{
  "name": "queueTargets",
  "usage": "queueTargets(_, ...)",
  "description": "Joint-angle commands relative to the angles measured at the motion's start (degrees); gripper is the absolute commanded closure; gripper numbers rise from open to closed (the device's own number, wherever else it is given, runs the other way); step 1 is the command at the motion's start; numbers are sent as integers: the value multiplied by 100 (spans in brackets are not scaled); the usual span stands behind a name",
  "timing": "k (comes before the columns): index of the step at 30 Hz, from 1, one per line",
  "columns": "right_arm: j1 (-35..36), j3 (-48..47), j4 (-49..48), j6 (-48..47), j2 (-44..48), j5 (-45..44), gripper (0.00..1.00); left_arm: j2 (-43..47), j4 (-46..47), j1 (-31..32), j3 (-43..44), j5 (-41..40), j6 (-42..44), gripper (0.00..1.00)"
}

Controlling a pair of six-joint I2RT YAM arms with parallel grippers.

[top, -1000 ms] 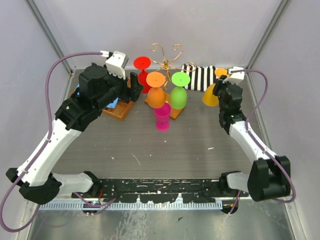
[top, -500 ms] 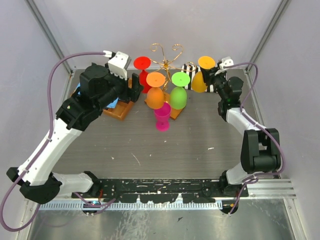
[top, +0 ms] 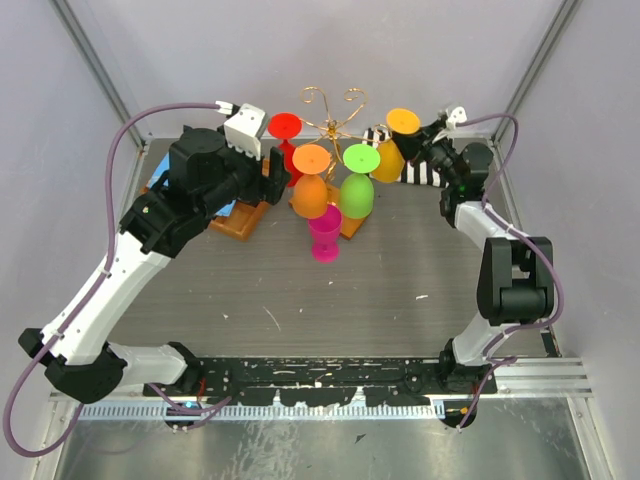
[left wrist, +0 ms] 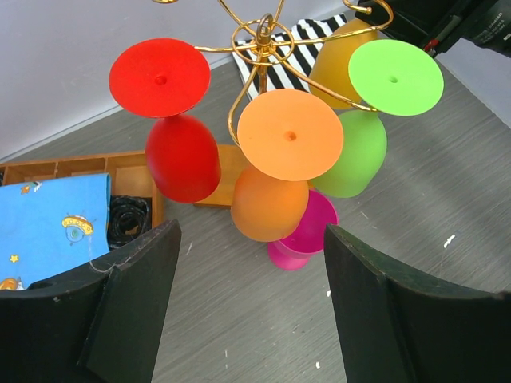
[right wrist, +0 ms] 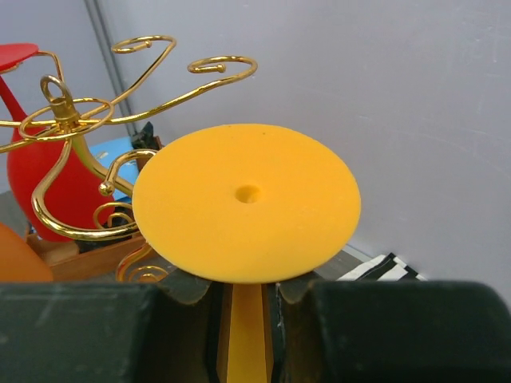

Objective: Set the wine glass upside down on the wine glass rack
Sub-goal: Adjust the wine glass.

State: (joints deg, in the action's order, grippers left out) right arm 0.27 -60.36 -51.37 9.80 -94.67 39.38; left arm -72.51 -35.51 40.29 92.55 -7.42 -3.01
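Right wrist: tool (right wrist: 247, 331) clamps wine glass (right wrist: 246, 203) stem.

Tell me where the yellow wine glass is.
Top view, back right: the yellow wine glass, foot up, is held by its stem in the right gripper, just right of the gold rack and the green glass.

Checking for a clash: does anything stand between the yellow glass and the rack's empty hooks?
Nothing visible does. The yellow glass in the right hand sits beside the rack's bare hooks; the green glass hangs aside.
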Motion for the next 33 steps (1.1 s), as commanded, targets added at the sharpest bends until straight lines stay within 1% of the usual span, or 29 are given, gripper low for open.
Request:
queueTargets(1,-253,-392,-845,816,-132,653,100,20,-18,8,157,65,85,21)
queueTargets(4,-334,-381,-851,882,-131,620,100,18,0,11,149,54,90,21)
queueTargets(7,-373,-425,-480,767,-90,370,100,18,-13,11,166,57,94,21)
queueTargets(8,-390,-428,-298,676,-16,203,100,-157,-29,12,186,52,107,21)
queueTargets(10,-404,-474,438,427,201,-518,100,-174,-80,13,262,56,195,19)
queueTargets(13,-412,-719,2094,-125,730,-1643,100,-108,-70,12,326,93,423,15)
queueTargets(15,-414,-869,3112,-274,1117,-2418,100,-68,52,7,296,200,554,14)
queueTargets(17,-414,-982,3967,-360,1531,-2916,100,122,196,12,256,354,625,14)
queueTargets(20,-414,-1061,4967,-143,2155,-3269,100,201,334,92,252,528,734,13)
queueTargets(23,-414,-995,5723,293,2791,-3165,100,207,329,494,280,330,961,13)
queueTargets(25,-414,-951,6147,477,3147,-2863,100,251,388,905,179,248,1287,13)
queueTargets(28,-406,-915,6681,789,3616,-2349,99,418,758,1677,-247,-27,2113,13)
queueTargets(31,-405,-900,7035,1092,4030,-1576,100,634,1392,2414,-805,-514,3036,6)
queueTargets(33,-405,-1008,7407,1142,4167,-1074,100,718,1534,2754,-983,-502,3532,6)
